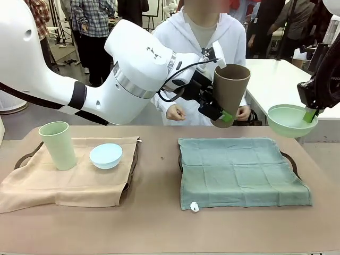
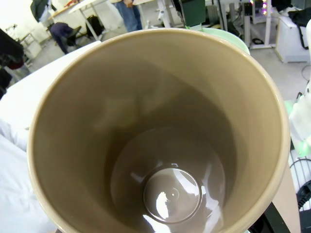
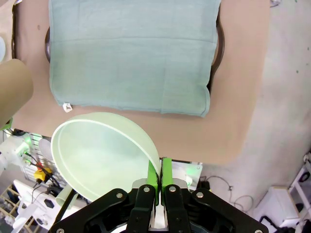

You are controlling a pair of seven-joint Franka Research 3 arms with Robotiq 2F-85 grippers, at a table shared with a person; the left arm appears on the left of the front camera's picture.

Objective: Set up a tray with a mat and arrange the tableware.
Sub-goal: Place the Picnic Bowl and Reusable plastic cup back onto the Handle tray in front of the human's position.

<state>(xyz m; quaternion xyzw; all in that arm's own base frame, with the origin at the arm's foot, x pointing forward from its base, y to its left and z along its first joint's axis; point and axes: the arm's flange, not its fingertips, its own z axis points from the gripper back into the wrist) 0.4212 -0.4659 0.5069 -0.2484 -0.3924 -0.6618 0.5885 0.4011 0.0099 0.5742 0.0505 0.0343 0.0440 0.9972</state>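
Front view, left to right: one matte pale green cup (image 1: 59,145) and one smooth light blue bowl (image 1: 105,155) sit on a beige cloth mat (image 1: 69,186). Left gripper (image 1: 219,112) grasps one tapered brown cup (image 1: 230,94) aloft above one teal mat (image 1: 239,172). Right gripper (image 3: 159,177) pinches one mint green bowl (image 1: 290,120) by its rim.
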